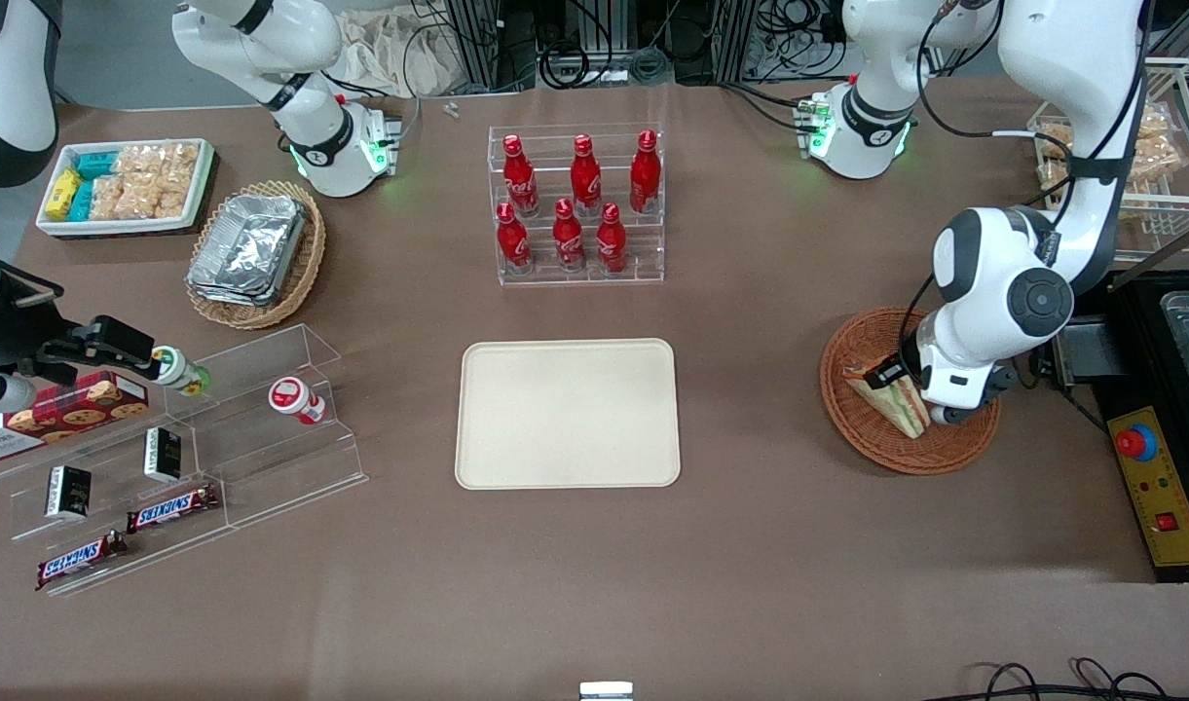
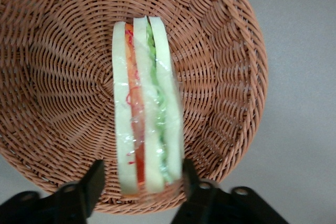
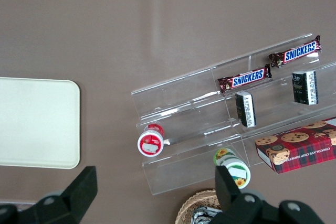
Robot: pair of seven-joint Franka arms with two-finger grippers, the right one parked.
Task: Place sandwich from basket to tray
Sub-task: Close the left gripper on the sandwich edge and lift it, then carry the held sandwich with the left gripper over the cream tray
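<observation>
The sandwich (image 1: 891, 399), a plastic-wrapped wedge of white bread with orange-red and green layers, stands on edge in the round orange-brown wicker basket (image 1: 852, 433) toward the working arm's end of the table. My left gripper (image 1: 913, 397) hangs low over that basket. In the left wrist view the gripper (image 2: 140, 174) is open and straddles the sandwich (image 2: 147, 98) at one end. One finger (image 2: 92, 182) stands a little apart from the bread and the other is close against the wrap. The basket (image 2: 58, 77) fills most of this view. The cream tray (image 1: 567, 414) lies bare at mid-table.
A clear rack of red bottles (image 1: 575, 204) stands farther from the front camera than the tray. Toward the parked arm's end are a pale oval basket of foil containers (image 1: 253, 253), a white bin of snacks (image 1: 127, 185) and an acrylic shelf with Snickers bars (image 1: 170, 508).
</observation>
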